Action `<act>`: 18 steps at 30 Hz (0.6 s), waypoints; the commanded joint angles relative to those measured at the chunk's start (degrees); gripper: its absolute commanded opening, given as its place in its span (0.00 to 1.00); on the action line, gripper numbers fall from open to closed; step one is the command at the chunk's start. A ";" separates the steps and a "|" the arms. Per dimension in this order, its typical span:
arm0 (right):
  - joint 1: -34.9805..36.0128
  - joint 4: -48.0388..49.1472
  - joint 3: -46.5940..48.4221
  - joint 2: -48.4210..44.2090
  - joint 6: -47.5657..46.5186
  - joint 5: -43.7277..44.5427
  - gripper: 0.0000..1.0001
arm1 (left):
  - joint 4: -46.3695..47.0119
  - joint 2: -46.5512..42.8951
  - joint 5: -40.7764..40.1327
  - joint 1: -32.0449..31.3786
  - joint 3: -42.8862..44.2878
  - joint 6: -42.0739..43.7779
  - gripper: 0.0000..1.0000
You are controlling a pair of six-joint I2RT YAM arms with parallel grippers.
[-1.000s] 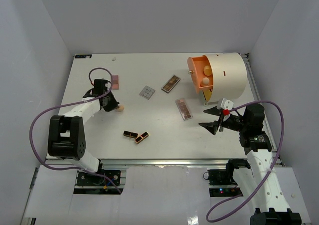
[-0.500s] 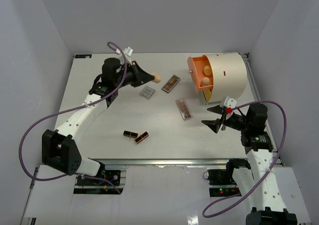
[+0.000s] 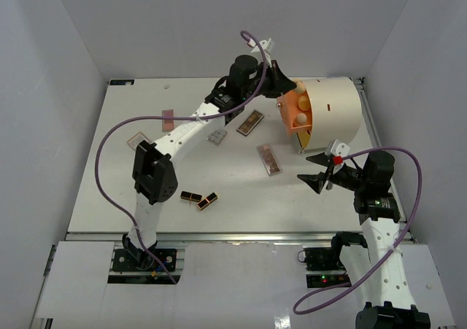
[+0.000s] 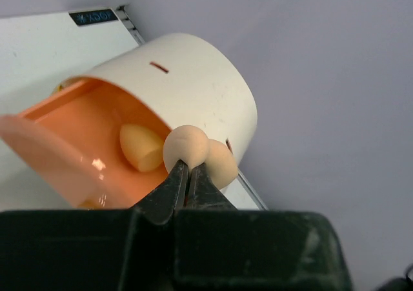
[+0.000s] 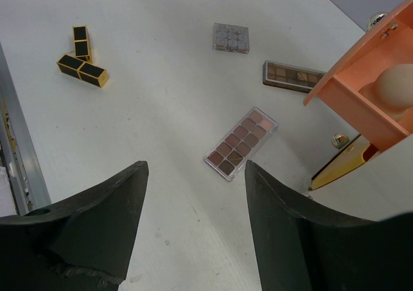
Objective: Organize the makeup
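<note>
Around: a cream drum (image 3: 332, 114) lies on its side at the table's (image 3: 146, 190) far right. Its orange drawer (image 3: 290, 117) is out, with two sponges (image 3: 302, 104) inside.
Loose makeup: brown palette (image 3: 250, 122), pink palette (image 3: 269, 159) and grey palette (image 3: 215, 136) lie mid-table. Two lipsticks (image 3: 199, 198) touch near the front, and two flat pink pieces (image 3: 168, 120) lie at left.
Left arm: reaches far across to the drawer. The left gripper (image 4: 189, 175) is pinched tight on a peach sponge (image 4: 186, 147) above the open drawer.
Right arm: well above the table, near the drum. The right gripper (image 5: 193, 168) has its fingers spread with nothing between them.
Hard to see: the held sponge barely shows from above. Whether the peach round behind it touches it is unclear.
</note>
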 commanded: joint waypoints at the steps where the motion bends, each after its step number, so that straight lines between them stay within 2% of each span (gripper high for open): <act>1: -0.57 1.95 1.13 0.09 0.20 -1.13 0.68 | -5.14 6.74 -10.89 -3.71 16.10 7.79 0.00; 5: -0.74 1.93 1.04 -0.19 0.17 -1.13 0.68 | -6.54 10.59 -14.32 -4.14 19.81 10.59 0.01; 18: -0.74 1.93 1.04 0.33 0.06 -0.90 0.68 | -8.11 10.42 -18.97 -4.67 18.43 14.50 0.08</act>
